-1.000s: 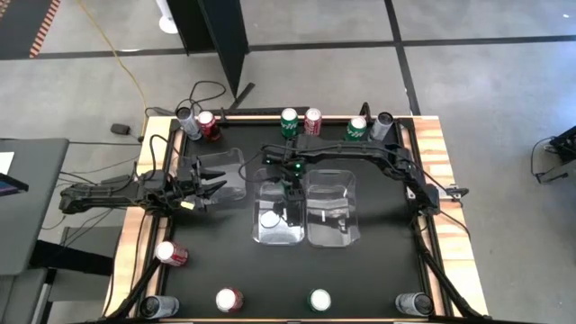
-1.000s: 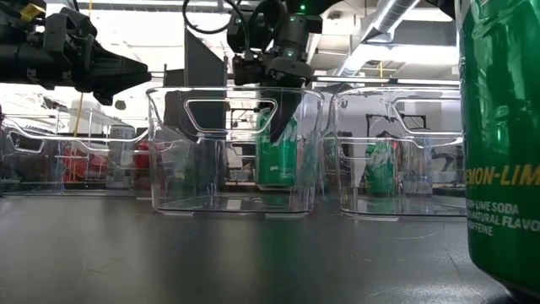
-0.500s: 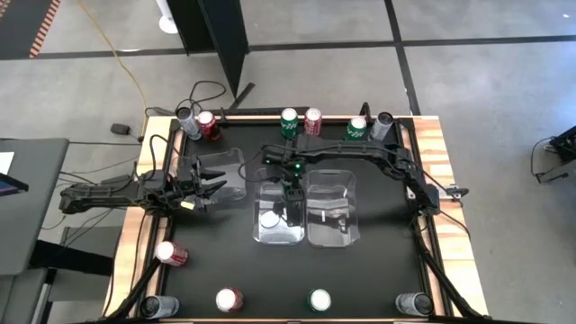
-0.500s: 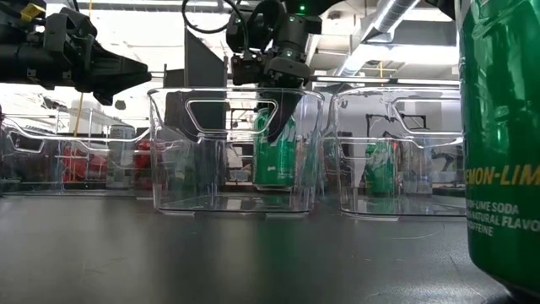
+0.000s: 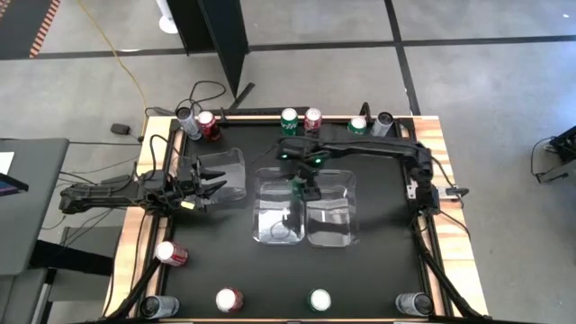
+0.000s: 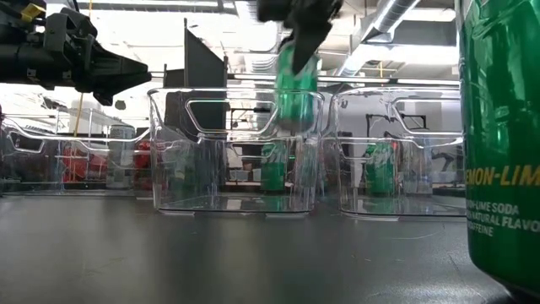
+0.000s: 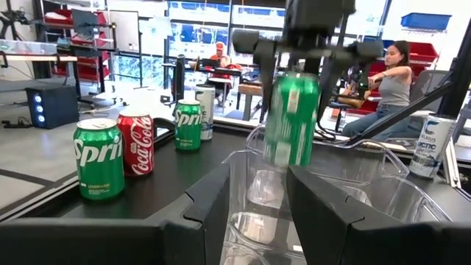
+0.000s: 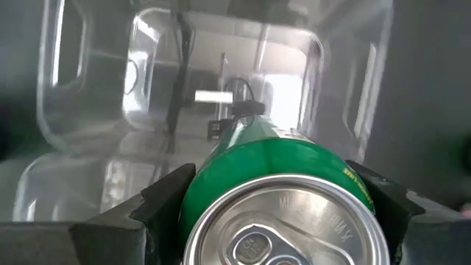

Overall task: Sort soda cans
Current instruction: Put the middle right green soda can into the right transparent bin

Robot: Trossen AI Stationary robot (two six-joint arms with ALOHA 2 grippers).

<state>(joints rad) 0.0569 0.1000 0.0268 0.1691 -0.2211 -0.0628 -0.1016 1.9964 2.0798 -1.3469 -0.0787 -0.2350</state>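
Gripping a green can (image 6: 295,89) by its sides, the right pincer (image 5: 307,183) hangs above the clear bins at the middle of the bench (image 5: 378,270). Its two fingers (image 8: 165,199) are spread wide and press against opposite sides of the can; the can's silvery top faces the wrist camera. The can is lifted clear of the bench, tilted slightly, level with the rim between the middle bin (image 6: 236,152) and the right bin (image 6: 396,152). Whether it sits over one bin or over the wall shared by both cannot be told.

The left pincer (image 5: 209,184) waits near the left edge of the bench, beside a third clear bin (image 5: 229,175). Its fingers (image 7: 213,206) stand partly apart and hold nothing.

Other cans, from the near edge to the far edge:
- Near edge: a dark can (image 5: 155,307) at the left corner, a red can (image 5: 229,300), a green can (image 5: 319,300), and a dark can (image 5: 413,304) at the right corner.
- Left edge: one red can (image 5: 171,254), lying toward the near corner.
- Far edge: a silver can (image 5: 187,121) touching a red can (image 5: 207,124); a green can (image 5: 289,120) beside a red can (image 5: 312,119); a green can (image 5: 358,126) beside a silver can (image 5: 382,123).

Beyond the far edge, cables trail over the floor, and a seated person (image 7: 390,88) shows in the room.
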